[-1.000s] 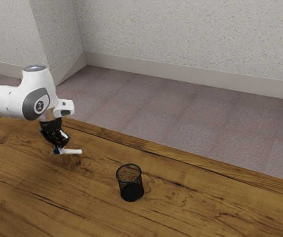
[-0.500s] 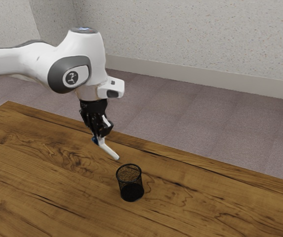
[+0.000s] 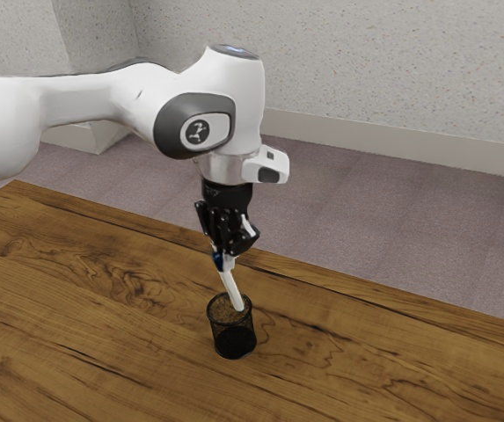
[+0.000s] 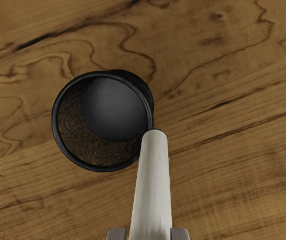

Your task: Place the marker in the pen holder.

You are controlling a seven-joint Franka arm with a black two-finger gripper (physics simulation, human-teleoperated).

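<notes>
In the exterior view my gripper [image 3: 224, 257] is above the pen holder [image 3: 233, 340], shut on the white marker [image 3: 232, 288] near its blue end. The marker slants steeply down, and its lower end overlaps the holder's opening in that view. From the wrist view, the marker [image 4: 153, 190] stands between the two fingertips [image 4: 179, 234] of my gripper [image 4: 148, 234]; its far end overlaps the rim of the round black mesh pen holder [image 4: 56, 131]. Whether that end is above the rim or just inside it, I cannot tell. The holder stands upright.
The wooden table [image 3: 76, 308] carries the holder. Its far edge runs behind the holder, with grey-purple floor [image 3: 392, 233] and a speckled wall [image 3: 348, 61] beyond.
My hand has moved toward the exterior view's right with the marker, from low over the table to above the holder. The marker has tilted from nearly level to steep. The holder has stayed put.
</notes>
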